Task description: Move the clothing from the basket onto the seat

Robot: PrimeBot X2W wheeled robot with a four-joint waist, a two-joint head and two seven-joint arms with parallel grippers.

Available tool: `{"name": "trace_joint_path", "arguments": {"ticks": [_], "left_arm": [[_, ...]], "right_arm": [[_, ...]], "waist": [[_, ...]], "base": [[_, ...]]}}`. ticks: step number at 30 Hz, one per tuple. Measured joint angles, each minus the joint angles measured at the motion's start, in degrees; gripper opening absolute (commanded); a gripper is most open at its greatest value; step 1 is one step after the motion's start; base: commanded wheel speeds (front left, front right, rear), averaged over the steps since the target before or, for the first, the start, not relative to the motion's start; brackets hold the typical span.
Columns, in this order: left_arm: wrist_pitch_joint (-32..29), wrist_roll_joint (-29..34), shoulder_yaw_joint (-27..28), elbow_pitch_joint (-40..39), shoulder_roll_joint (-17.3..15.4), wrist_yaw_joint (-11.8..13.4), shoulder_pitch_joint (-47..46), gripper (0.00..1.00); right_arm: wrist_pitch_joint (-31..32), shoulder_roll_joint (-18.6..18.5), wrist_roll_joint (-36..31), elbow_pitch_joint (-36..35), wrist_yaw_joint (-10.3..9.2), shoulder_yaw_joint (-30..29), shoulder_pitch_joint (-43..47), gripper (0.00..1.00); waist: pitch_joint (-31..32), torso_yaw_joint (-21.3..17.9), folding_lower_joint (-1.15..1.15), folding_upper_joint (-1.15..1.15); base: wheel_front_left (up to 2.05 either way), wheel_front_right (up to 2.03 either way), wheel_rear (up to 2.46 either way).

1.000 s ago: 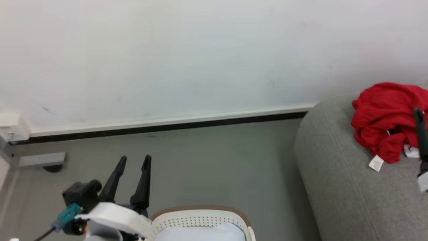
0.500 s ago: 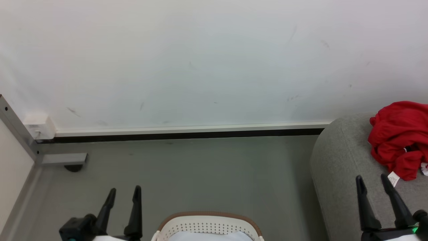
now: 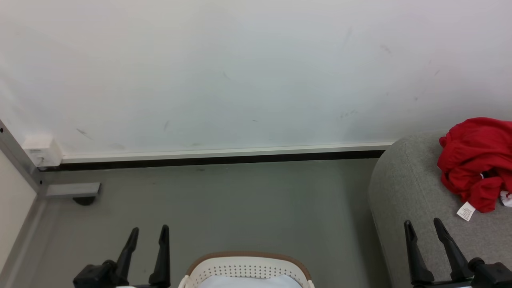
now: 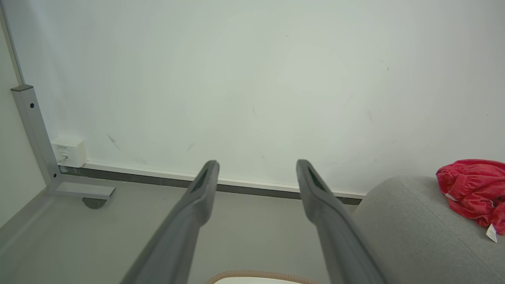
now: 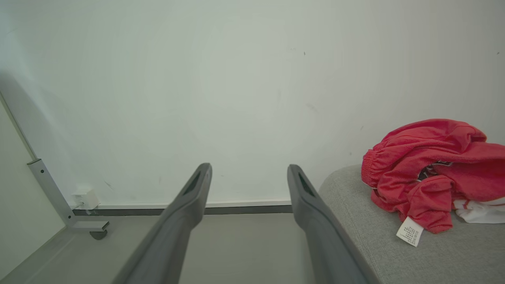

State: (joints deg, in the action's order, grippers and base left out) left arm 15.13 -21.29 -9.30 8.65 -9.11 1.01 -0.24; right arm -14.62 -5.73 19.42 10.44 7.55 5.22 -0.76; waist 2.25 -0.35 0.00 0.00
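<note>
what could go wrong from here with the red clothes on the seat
1. The clothing lies bunched near the rounded end of the seat; it might slide off.
2. The right gripper, open and empty, sits just below the label tag; a careless swing could snag it and drag the clothing.
3. A pale cloth lies in the basket; it could be mistaken for the clothing.

The clothing (image 3: 474,160) lies heaped on the seat (image 3: 404,192), the basket (image 3: 248,269) well apart on the floor (image 3: 240,208)

White wall (image 3: 240,72) — grey floor (image 3: 240,208)
</note>
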Motion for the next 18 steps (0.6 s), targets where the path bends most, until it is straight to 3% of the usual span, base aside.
{"name": "trace_joint_path", "arguments": {"ticks": [15,16,18], "left_arm": [[0.0,3.7,4.3,1.4,3.5,-4.1,0.1,1.00],[0.0,3.7,4.4,1.7,3.7,-4.1,0.2,0.00],[0.0,3.6,4.2,2.6,3.9,-4.0,0.6,0.00]], "right_arm": [[0.1,0.5,-0.3,0.6,0.00,0.3,-0.4,1.00],[0.2,0.5,-0.3,0.7,0.00,0.3,-0.4,0.00],[0.2,0.6,-0.3,1.5,0.00,0.4,0.3,0.00]], "waist": [[-0.1,-0.6,0.00,0.00],[-0.1,-0.6,0.00,0.00],[-0.1,-0.6,0.00,0.00]], "base": [[0.00,0.00,0.00],[0.00,0.00,0.00],[0.00,0.00,0.00]]}}
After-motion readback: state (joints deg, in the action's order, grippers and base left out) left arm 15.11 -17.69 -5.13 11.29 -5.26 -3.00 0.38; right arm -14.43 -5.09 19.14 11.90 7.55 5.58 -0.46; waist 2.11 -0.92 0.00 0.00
